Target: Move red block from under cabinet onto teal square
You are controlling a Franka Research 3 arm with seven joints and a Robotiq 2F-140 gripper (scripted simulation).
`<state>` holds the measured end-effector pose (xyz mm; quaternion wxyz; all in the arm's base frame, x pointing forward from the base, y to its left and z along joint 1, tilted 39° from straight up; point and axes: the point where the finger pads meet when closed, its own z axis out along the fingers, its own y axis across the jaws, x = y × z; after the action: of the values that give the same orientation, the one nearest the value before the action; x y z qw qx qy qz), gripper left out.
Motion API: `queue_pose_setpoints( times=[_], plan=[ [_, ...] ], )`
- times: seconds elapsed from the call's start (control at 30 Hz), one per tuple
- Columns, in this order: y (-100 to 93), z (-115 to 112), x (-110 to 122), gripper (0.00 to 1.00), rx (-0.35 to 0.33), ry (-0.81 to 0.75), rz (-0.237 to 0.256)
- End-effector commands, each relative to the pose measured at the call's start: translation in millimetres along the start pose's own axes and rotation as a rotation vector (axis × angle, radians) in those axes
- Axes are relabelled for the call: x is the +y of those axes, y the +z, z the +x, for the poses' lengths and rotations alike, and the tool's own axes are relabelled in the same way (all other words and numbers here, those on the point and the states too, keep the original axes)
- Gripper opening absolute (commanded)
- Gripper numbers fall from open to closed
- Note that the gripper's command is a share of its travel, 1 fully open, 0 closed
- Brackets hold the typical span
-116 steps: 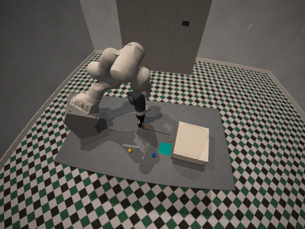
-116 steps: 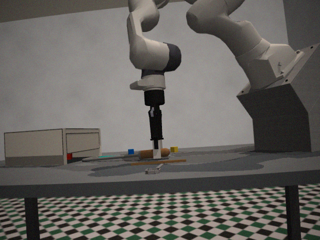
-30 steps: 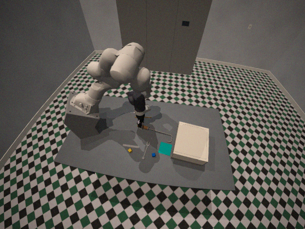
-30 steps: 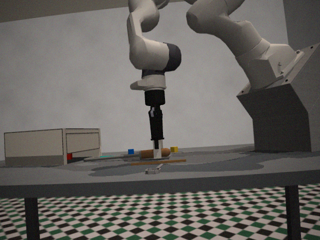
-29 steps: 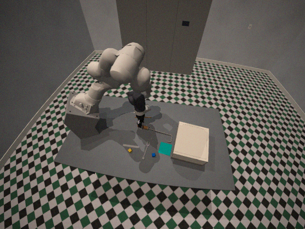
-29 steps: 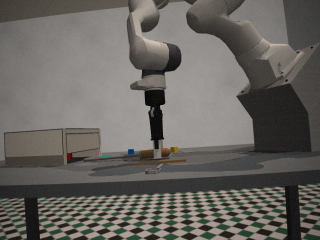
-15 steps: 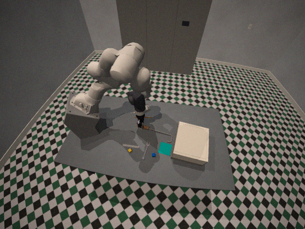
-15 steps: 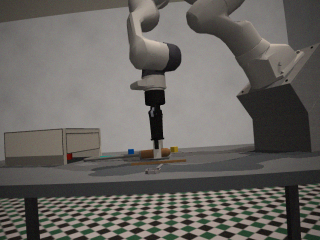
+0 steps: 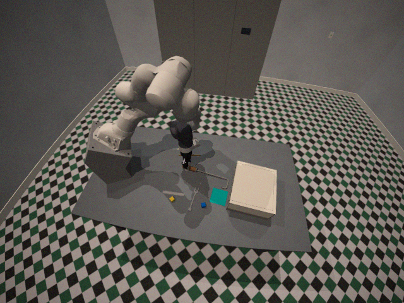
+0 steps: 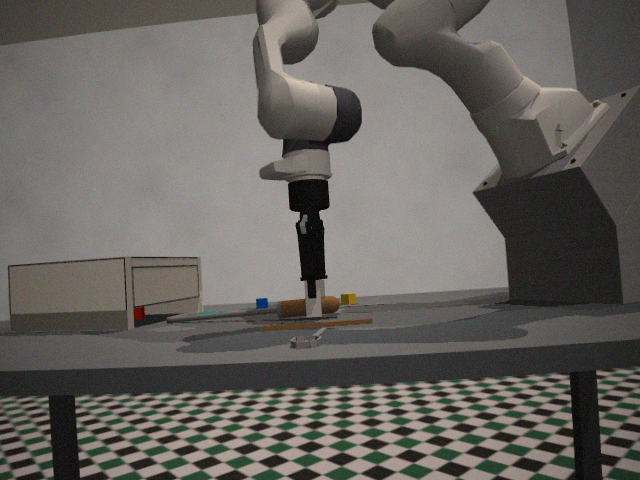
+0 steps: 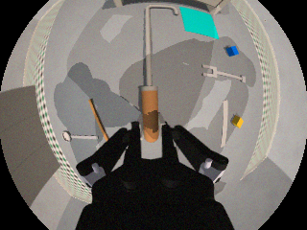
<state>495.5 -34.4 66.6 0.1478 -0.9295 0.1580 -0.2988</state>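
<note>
- While block (image 10: 138, 313) sits red under cabinet (image 10: 67, 292) edge, well apart from teal square (image 9: 218, 196): not yet retrieved.
- Gripper (image 10: 313, 305) clamped on hook tool's wooden handle (image 11: 150, 114), low at the table.
- Hook end (image 9: 224, 183) lying near cabinet.
- Left: reach under, drag block out, place inside square, release.

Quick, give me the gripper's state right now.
Gripper: closed on the wooden handle of the hook tool, low at the table.
</note>
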Motion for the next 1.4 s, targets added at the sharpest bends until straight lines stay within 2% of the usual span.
queue_pose_setpoints(
  times=[0.0, 0.53, 1.07, 1.37],
  plan=[
    [-0.5, 4.2, 1.2, 0.0, 0.004, 0.006, -0.003],
    [-0.6, 21.9, 1.1, 0.0, 0.004, 0.006, -0.003],
    [-0.8, 54.5, 0.9, 0.0, 0.004, 0.006, -0.003],
    [-0.9, 80.9, 0.8, 0.0, 0.004, 0.006, -0.003]
  ],
)
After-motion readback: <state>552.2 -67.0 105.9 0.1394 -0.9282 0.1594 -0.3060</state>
